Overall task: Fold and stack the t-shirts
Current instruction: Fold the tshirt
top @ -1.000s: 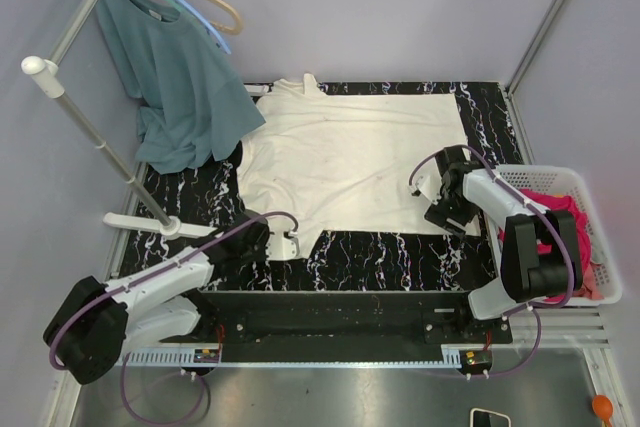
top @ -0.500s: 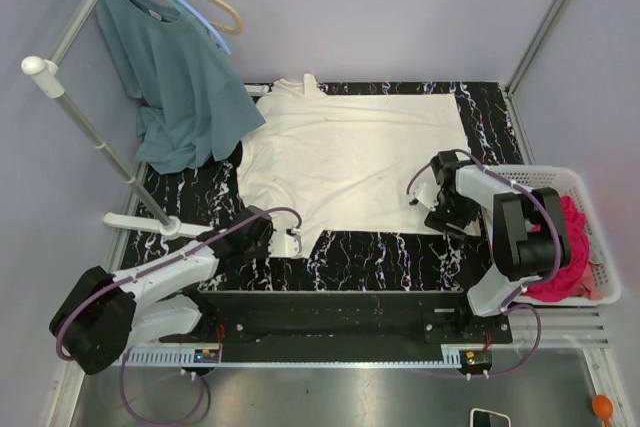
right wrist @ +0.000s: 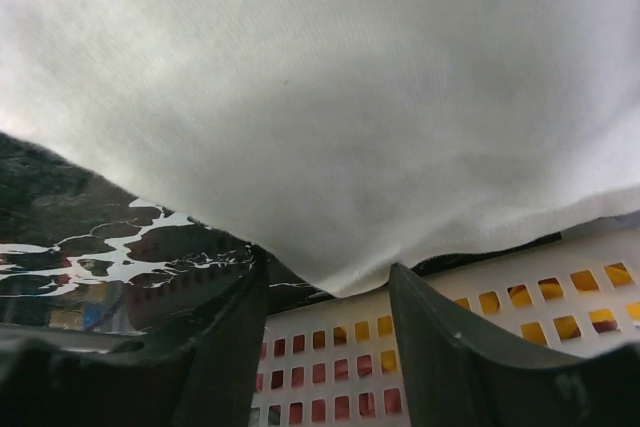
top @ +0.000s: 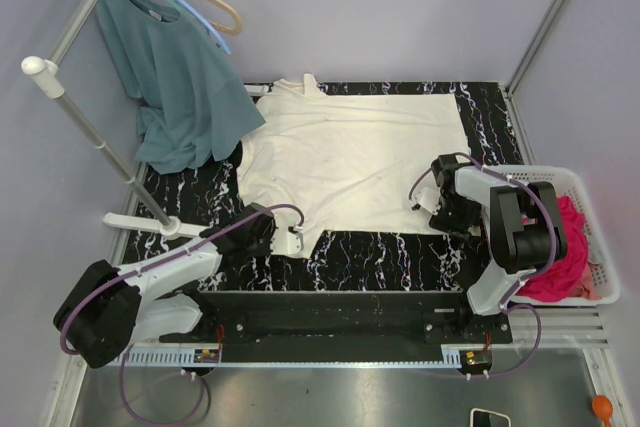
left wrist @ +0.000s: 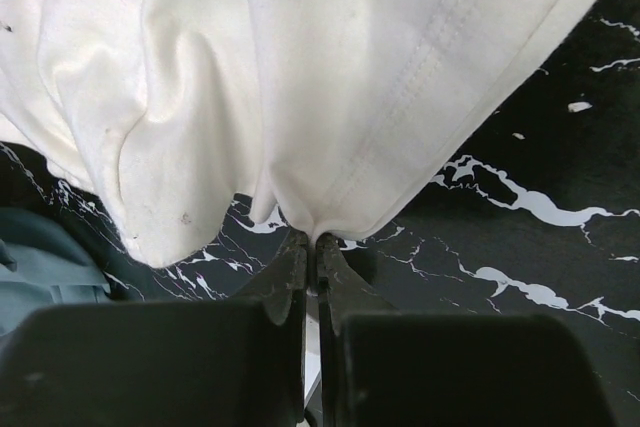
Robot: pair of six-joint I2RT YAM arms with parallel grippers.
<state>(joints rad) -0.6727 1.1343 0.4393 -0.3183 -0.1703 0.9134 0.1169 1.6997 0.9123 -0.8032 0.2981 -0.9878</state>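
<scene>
The large cream-white cotton t-shirt (top: 350, 157) lies spread flat on the black white-veined marble tabletop (top: 400, 252). It fills the middle of the top and reaches toward 12 o'clock. The bright magenta-pink t-shirt (top: 575, 247) sits bunched in the white slotted plastic basket (top: 545, 175) at 3 o'clock. At the cream shirt's 7 o'clock corner, the left gripper (left wrist: 312, 239) is clenched on a stitched hem, with the cloth puckering into small folds just above its tips. At the 4 o'clock corner, the right gripper (right wrist: 328, 272) has its jaws apart with the shirt's edge lying between them, not yet pinched. We judge this cloth to be light, limp and a little clingy. It will sag and drape from wherever it is held, and the free middle will drag over the marble rather than lift as a sheet. A single thin layer can slip out of a shallow pinch, so we would take it well inside the doubled hem, where the seam gives the pads something to bite. With both near corners held level, we expect the fold toward 12 o'clock to lie straight. If one is missed, the shirt will likely twist.
</scene>
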